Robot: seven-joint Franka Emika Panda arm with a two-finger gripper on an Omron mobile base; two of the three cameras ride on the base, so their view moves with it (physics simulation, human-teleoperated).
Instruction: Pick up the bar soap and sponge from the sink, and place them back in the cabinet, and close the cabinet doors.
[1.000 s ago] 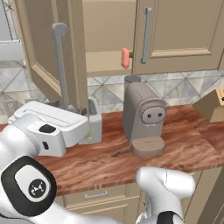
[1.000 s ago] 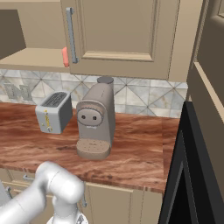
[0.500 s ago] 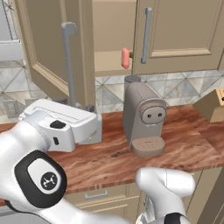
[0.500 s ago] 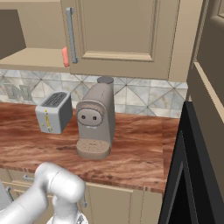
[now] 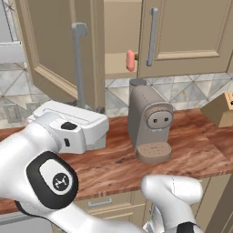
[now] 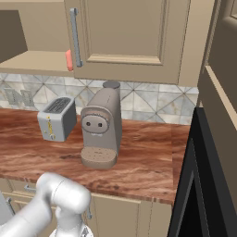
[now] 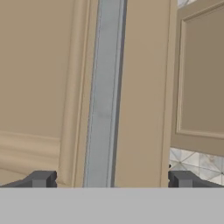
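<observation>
Tan cabinet doors (image 7: pixel 57 87) are facing the tool (image 7: pixel 109 179), which is standing wide open around the silver handle (image 7: pixel 103 109), gripping nothing; the bar soap (image 5: pixel 130 61) is lying on the cabinet (image 5: pixel 119 27) shelf.

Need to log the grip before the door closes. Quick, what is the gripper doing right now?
Gripper: open, fingers spread either side of the left cabinet door's silver bar handle, holding nothing.

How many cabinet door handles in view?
2. One on the open left door, just ahead of the open gripper; one on the right door, near the bar soap. More may sit out of frame.
</observation>
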